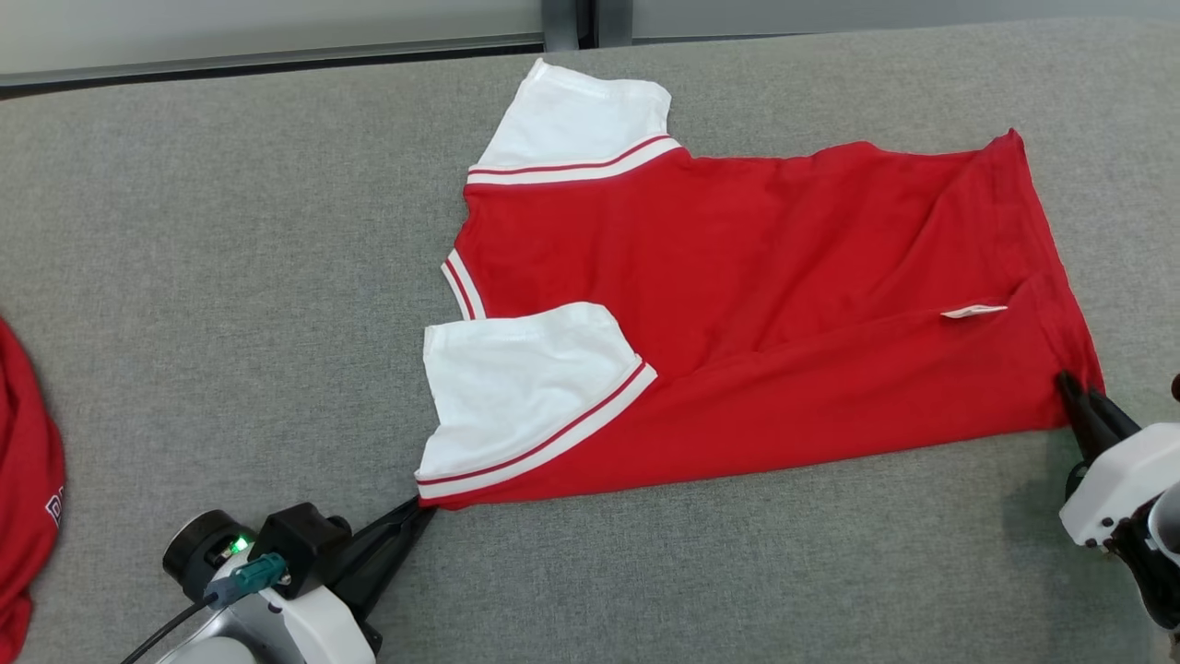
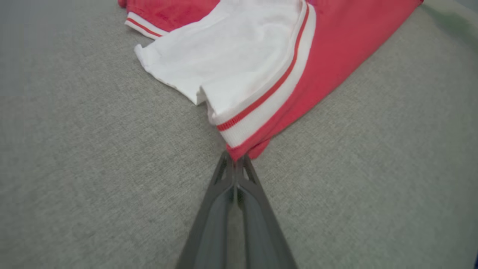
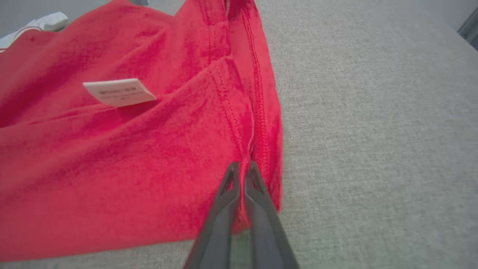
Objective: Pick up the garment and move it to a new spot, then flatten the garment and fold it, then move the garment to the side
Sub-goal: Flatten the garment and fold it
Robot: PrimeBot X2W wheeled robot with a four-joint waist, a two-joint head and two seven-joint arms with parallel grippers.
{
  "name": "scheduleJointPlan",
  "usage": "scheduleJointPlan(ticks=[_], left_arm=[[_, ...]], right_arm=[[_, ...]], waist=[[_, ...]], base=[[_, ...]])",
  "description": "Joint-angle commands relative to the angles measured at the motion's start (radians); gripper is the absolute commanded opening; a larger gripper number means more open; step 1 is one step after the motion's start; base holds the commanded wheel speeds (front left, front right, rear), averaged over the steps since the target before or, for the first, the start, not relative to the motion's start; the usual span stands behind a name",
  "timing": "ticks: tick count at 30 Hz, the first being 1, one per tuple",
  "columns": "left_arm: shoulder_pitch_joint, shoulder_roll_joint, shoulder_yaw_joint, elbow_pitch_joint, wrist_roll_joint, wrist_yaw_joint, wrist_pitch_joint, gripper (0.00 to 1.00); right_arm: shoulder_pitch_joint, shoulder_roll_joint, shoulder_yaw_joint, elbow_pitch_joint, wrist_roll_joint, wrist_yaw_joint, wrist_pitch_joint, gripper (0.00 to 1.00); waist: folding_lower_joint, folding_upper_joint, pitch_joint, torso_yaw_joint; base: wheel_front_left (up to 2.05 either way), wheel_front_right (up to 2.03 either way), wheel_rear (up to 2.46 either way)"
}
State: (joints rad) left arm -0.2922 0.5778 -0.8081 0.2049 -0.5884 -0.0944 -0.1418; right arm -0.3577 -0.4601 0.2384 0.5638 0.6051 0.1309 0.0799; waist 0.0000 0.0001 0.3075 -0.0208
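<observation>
The garment (image 1: 737, 304), a red T-shirt with white sleeves and striped sleeve seams, lies spread on the grey table with its neckline to the left and hem to the right. A small white label (image 1: 973, 312) shows near the hem. My left gripper (image 1: 419, 505) is shut on the near shoulder corner, just below the near white sleeve (image 1: 516, 387). In the left wrist view its fingertips (image 2: 236, 158) pinch red cloth (image 2: 336, 45). My right gripper (image 1: 1074, 387) is shut on the near hem corner. The right wrist view has it (image 3: 242, 168) clamping the stitched hem (image 3: 257, 112).
Another red garment (image 1: 23, 498) with white lettering lies at the table's left edge. The grey table (image 1: 230, 277) runs wide around the shirt, and its far edge (image 1: 277, 69) meets a pale wall.
</observation>
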Motion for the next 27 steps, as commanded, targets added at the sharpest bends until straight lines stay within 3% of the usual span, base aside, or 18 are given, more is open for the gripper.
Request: scheduleJointPlan(ticks=[1,7,15,23,24,25,26,27], left_arm=[[0.006,0.015,0.003,-0.005,0.009,0.01,-0.005,0.0],[0.075,0.079,-0.001,-0.107,0.013,0.05,0.019,0.0],[0.201,0.193,-0.038,-0.33,0.022,0.129,0.133,0.0],[0.278,0.233,-0.052,-0.453,-0.042,0.172,0.229,0.0],[0.279,0.231,-0.05,-0.459,-0.053,0.179,0.235,0.0],[0.28,0.227,-0.048,-0.462,-0.06,0.181,0.241,0.0],[0.28,0.222,-0.048,-0.463,-0.067,0.184,0.248,0.0],[0.278,0.217,-0.047,-0.464,-0.075,0.185,0.254,0.12]], right_arm=[[0.022,-0.011,-0.001,-0.005,0.013,0.0,-0.012,0.0],[0.121,-0.062,0.002,-0.073,0.058,-0.001,-0.025,0.0],[0.284,-0.134,-0.023,-0.182,0.082,-0.001,-0.025,0.0],[0.373,-0.147,-0.083,-0.247,0.08,-0.001,0.009,0.0],[0.38,-0.14,-0.094,-0.247,0.082,-0.001,0.021,0.05],[0.385,-0.137,-0.099,-0.254,0.075,-0.001,0.03,0.31],[0.387,-0.134,-0.107,-0.259,0.069,-0.001,0.037,0.45],[0.387,-0.128,-0.118,-0.264,0.064,-0.001,0.044,0.7]], waist=[[0.0,-0.0001,-0.011,-0.007],[0.0,-0.0001,-0.043,-0.027],[0.0,-0.0001,-0.048,-0.038],[0.0,-0.0001,-0.027,-0.032],[0.0,-0.0001,-0.027,-0.031],[0.0,-0.0001,-0.027,-0.03],[0.0,-0.0001,-0.027,-0.028],[0.0,-0.0001,-0.029,-0.027]], base=[[0.0,0.0,0.0],[0.0,0.0,0.0],[0.0,0.0,0.0],[0.0,0.0,0.0],[0.0,0.0,0.0],[0.0,0.0,0.0],[0.0,0.0,0.0],[0.0,0.0,0.0]])
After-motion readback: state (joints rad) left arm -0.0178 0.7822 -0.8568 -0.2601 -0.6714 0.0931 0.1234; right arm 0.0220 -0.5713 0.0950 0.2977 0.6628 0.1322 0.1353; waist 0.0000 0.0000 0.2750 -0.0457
